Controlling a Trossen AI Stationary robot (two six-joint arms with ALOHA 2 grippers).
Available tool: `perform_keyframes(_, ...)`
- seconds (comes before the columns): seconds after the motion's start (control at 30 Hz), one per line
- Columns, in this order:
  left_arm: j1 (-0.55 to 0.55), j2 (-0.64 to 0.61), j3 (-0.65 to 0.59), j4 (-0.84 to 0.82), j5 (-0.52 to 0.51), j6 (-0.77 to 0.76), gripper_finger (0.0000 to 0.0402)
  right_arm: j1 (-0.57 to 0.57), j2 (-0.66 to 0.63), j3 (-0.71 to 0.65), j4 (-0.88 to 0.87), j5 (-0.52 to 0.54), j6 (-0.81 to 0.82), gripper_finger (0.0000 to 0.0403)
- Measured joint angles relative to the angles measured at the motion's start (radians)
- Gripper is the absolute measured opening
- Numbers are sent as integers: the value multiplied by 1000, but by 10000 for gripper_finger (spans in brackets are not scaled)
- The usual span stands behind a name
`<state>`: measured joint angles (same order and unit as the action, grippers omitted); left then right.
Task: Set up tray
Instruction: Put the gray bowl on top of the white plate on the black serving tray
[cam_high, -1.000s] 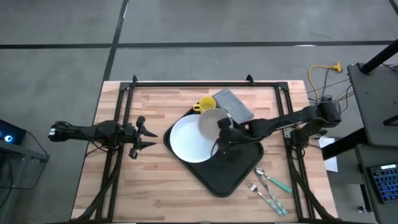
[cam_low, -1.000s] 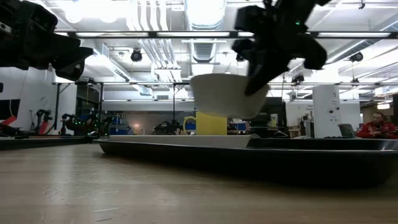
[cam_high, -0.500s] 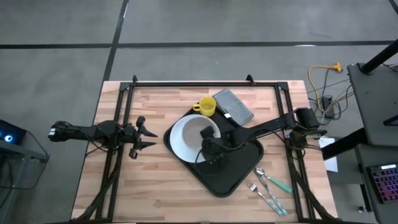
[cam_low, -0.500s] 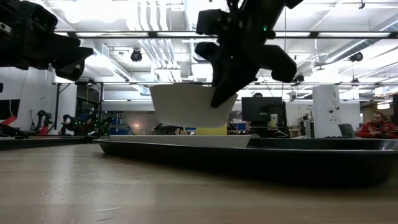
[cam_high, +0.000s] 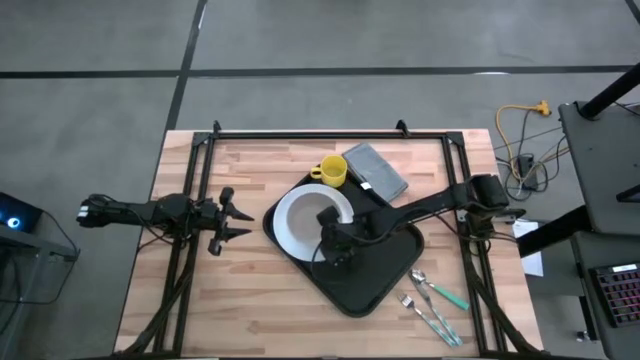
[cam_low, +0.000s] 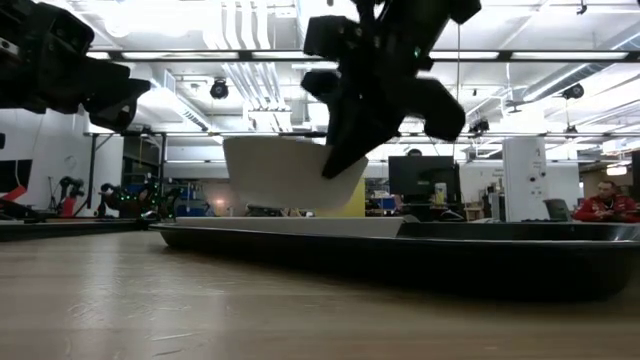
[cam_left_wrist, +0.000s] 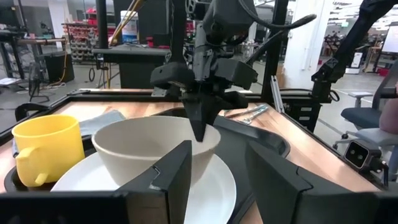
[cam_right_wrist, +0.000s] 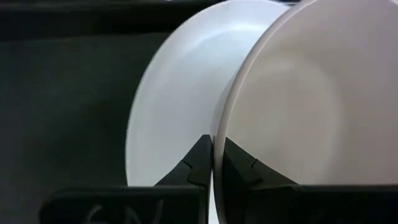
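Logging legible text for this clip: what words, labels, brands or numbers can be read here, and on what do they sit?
None can be read.
The right gripper carries faint scratched marks on its body, too blurred to read.
The bowl, plate, yellow mug and tray show no print.
Signs in the room behind are too small to read.

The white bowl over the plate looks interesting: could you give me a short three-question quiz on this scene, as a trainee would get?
1. True or false: the right gripper is shut on the white bowl.
2. What lies beneath the bowl: A white plate, B napkin, C bare wood?
3. What colour is the mug beside the tray?

Key: 1 true, it pinches the bowl's rim. 2 A. 3 yellow.
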<state>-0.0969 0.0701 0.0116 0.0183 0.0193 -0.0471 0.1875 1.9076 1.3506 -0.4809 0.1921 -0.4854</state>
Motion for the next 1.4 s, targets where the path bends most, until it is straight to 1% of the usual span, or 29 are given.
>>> perform_keyframes(0.2, 0, 10, 0, 0, 0, 0, 136, -8, 65, 9, 11, -7, -45, 9)
perform_keyframes(0.33, 0, 16, 0, 0, 0, 0, 136, -17, 89, 33, 13, -6, -45, 9)
perform_keyframes(0.7, 0, 16, 0, 0, 0, 0, 136, -25, 70, 36, -15, -7, 36, 9)
perform_keyframes(1.4, 0, 16, 0, 0, 0, 0, 136, -25, 70, 35, -16, -8, 89, 9)
